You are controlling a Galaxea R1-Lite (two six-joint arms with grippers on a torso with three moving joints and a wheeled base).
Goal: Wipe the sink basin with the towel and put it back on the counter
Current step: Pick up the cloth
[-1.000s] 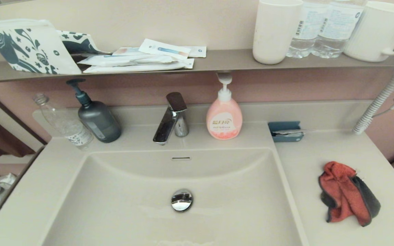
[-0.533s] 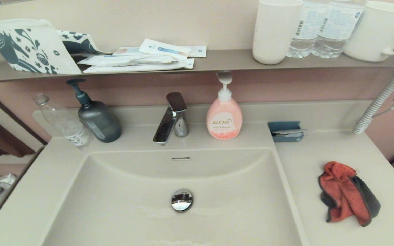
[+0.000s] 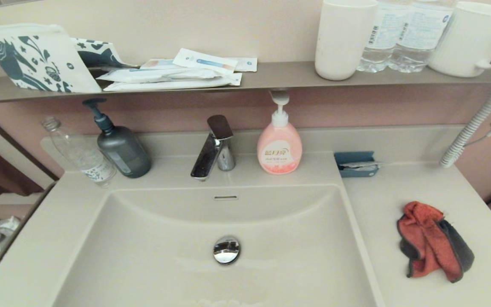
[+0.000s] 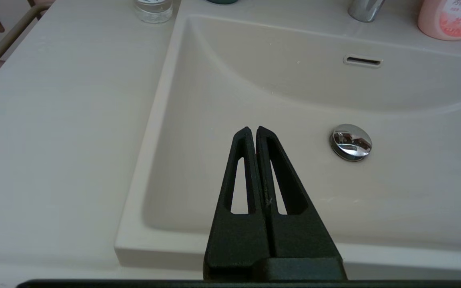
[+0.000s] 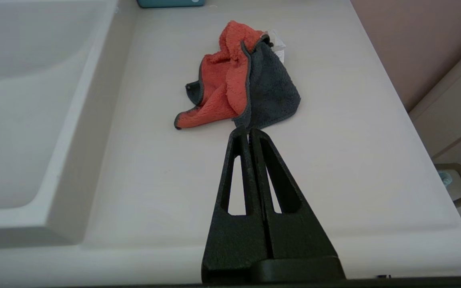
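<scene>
The towel point(image 3: 435, 242) is left crumpled on the table point(image 3: 399, 192); the right tool point(image 5: 249, 130) and the left tool point(image 4: 253, 129) are both closed, empty.

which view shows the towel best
The right wrist view: the towel lies crumpled in full sight on the counter, both red-orange and grey faces clear, just beyond the shut right gripper. The head view shows it smaller, near the right edge. The left wrist view misses it.
</scene>
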